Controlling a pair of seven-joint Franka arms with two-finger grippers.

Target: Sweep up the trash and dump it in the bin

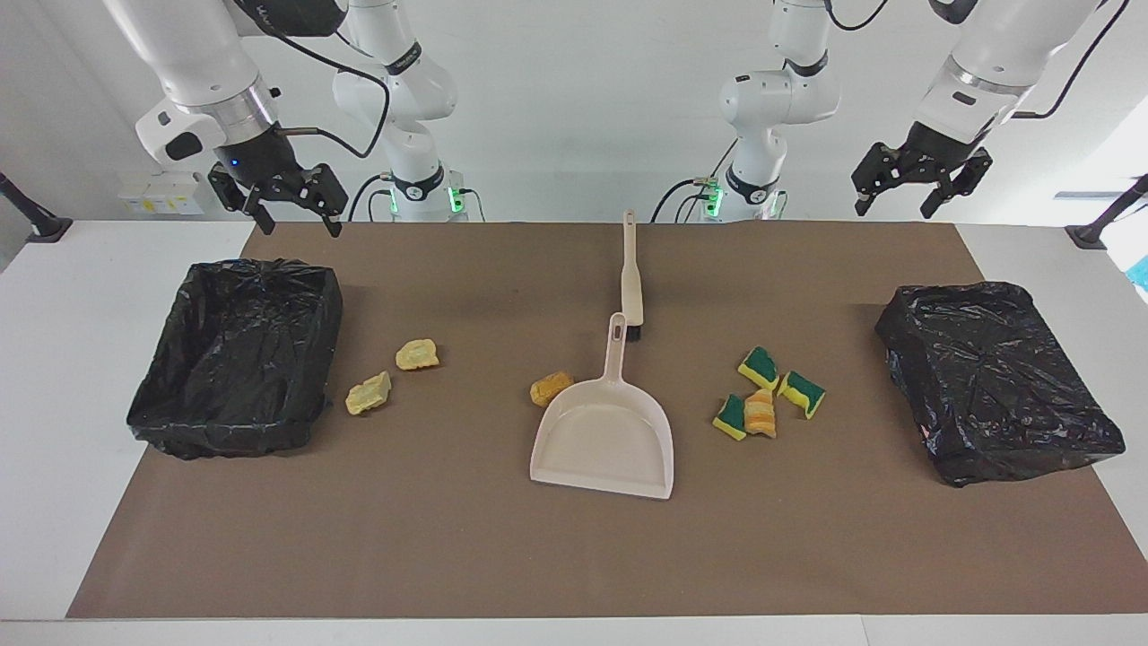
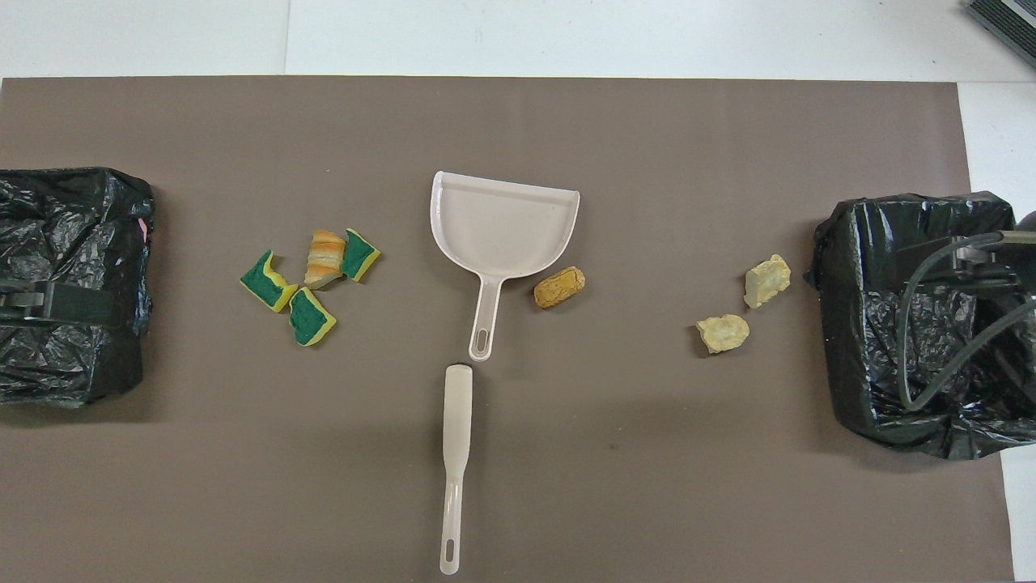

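- The right gripper (image 1: 287, 205) is hanging in the air with its fingers spread and nothing in them, over the table edge by the bin at the right arm's end; the left gripper (image 1: 919, 184) is likewise hanging with fingers apart and empty, above the table edge at the left arm's end.
- Nothing is being swept yet: the dustpan (image 1: 603, 440) is lying flat mid-table, handle pointing toward the robots, and the brush (image 1: 631, 287) is lying just nearer to the robots, its bristle end almost at the dustpan's handle.
- Trash is sitting in three spots: a green-and-yellow cluster (image 1: 767, 395) toward the left arm's end, a tan-orange lump (image 1: 551, 388) touching or just beside the dustpan's rim, and two pale yellow lumps (image 1: 392, 375) near the open bin (image 1: 238, 354).
- Risks, as I judge them: the light sponge scraps may be skidding or bouncing past the pan lip if swept fast; the unheld dustpan may be sliding away under the brush; the thin brush handle may be twisting in a two-finger grip.
- The bin at the left arm's end (image 1: 995, 377) is looking covered over by its bag (hard to be sure), so dumping there may be spilling.
- Count: two bins, one dustpan, one brush, three green-and-yellow blocks, one orange-striped piece, one tan-orange lump, two pale yellow lumps.
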